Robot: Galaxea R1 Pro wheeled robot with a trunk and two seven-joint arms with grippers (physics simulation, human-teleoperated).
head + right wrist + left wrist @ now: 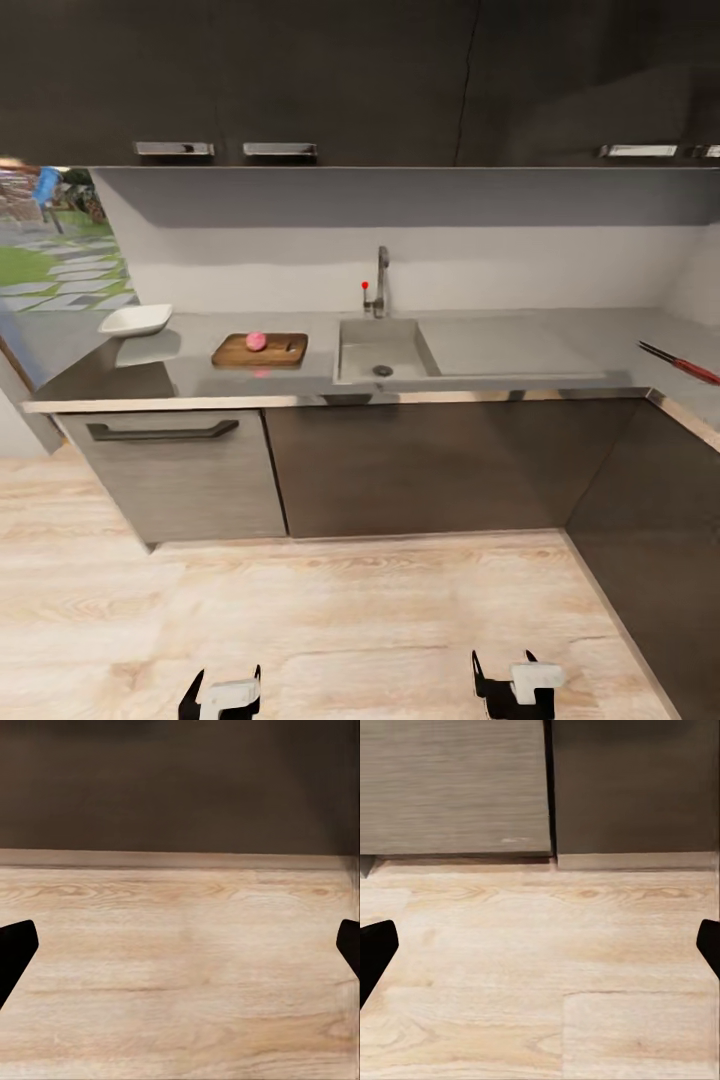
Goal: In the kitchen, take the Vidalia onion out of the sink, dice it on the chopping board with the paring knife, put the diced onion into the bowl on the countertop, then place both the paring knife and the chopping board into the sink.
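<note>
Standing back with both the left tool [222, 692] and right tool [515, 683] spread empty, finding the onion [256, 341] already lying whole on the chopping board [259, 351] far ahead, paring knife [679, 362] far ahead-right, dicing pending.

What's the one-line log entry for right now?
onion on board | knife on counter, far right | sink empty | bowl left | left gripper open | right gripper open

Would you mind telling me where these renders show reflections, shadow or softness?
Head view: the countertop mirrors the bowl and a pink spot below the chopping board; shadow bands the wall under the cabinets. Both wrist views: soft floorboards, dark sharp-edged fingertips.
</note>
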